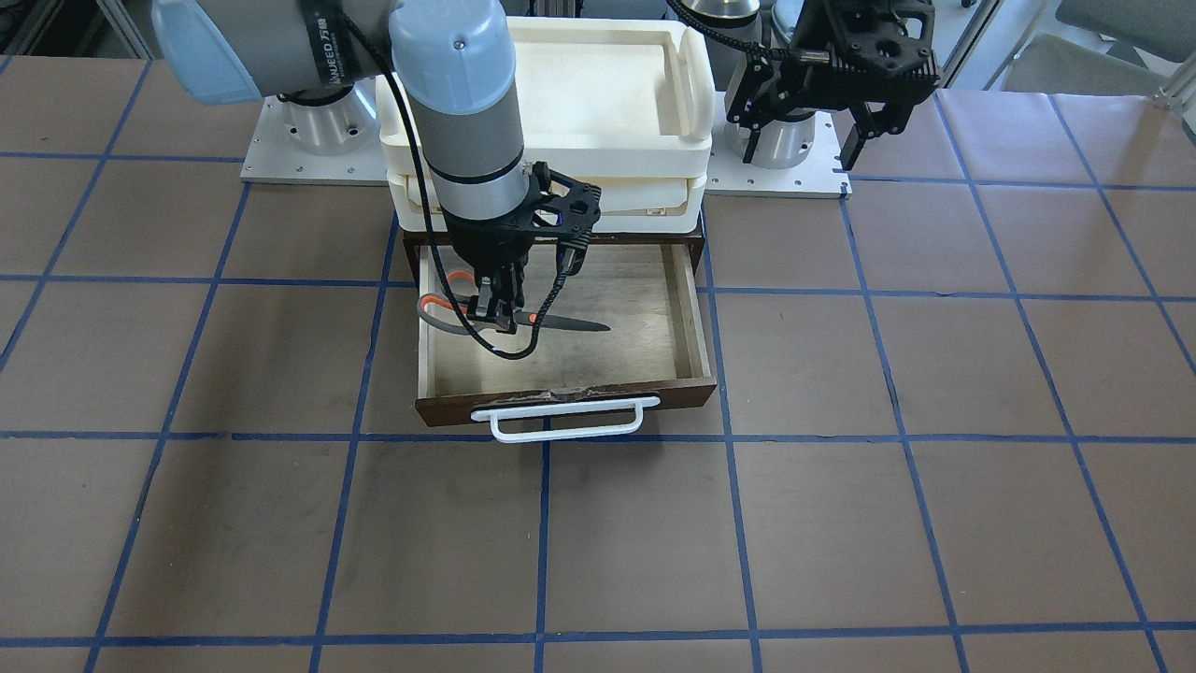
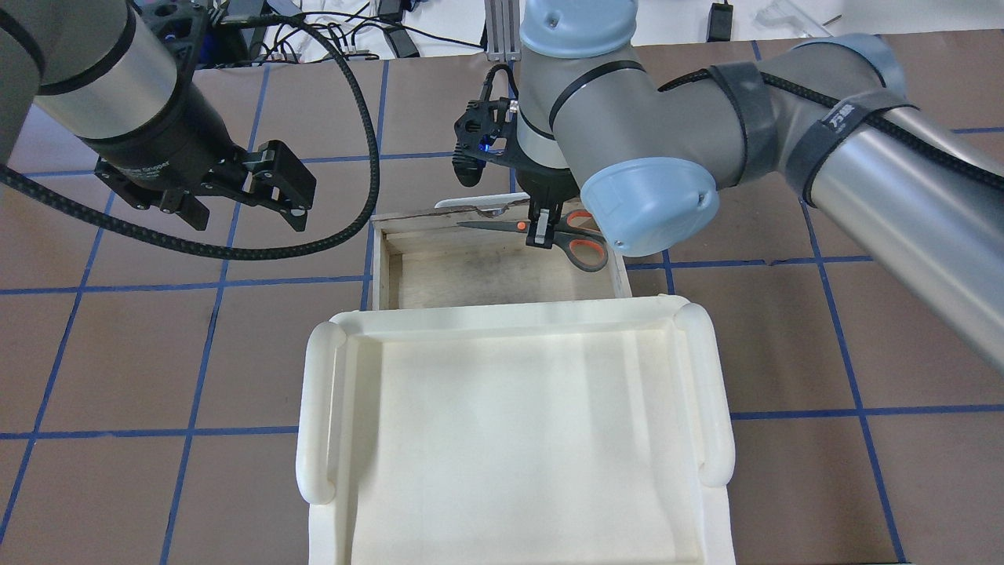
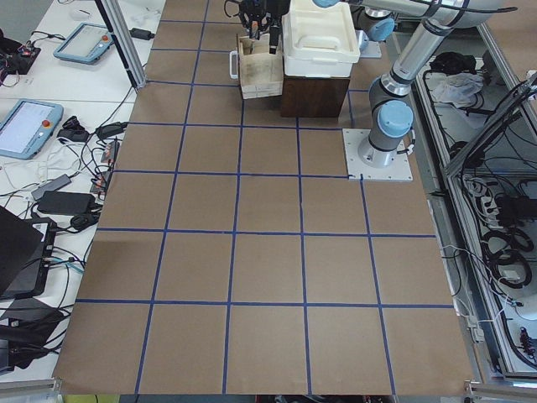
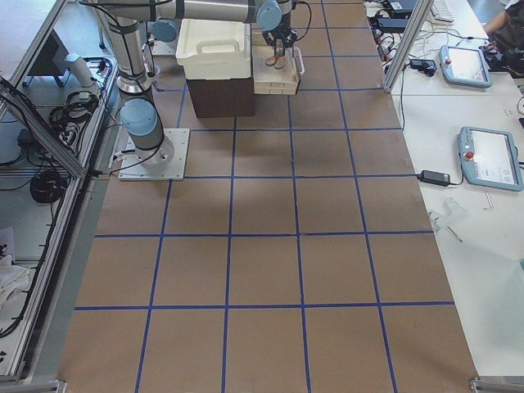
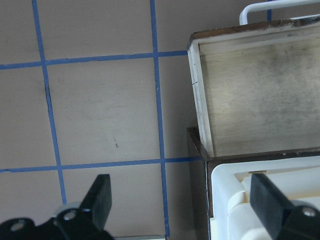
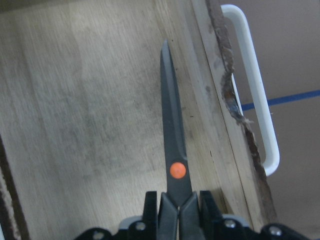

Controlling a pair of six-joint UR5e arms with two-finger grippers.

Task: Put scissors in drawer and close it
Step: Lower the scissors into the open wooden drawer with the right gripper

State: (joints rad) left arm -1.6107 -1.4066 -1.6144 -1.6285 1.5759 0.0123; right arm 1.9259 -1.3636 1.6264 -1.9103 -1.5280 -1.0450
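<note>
- Cream plastic tray unit (image 2: pixel 318 408), stacked atop a dark brown cabinet (image 3: pixel 315 96).
- Brown-covered desk (image 1: pixel 841 523), gridded with blue tape (image 1: pixel 543 542).
- Metal base plate (image 3: pixel 377 159), flat on the desk.
- Tablet-like pendants (image 4: pixel 490 157), lying on a white side bench (image 4: pixel 426 115).

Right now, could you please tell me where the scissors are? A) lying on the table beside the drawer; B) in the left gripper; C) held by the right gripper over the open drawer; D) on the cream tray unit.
C: the right gripper is shut on the scissors near their pivot, blades over the wooden floor of the drawer.
</note>
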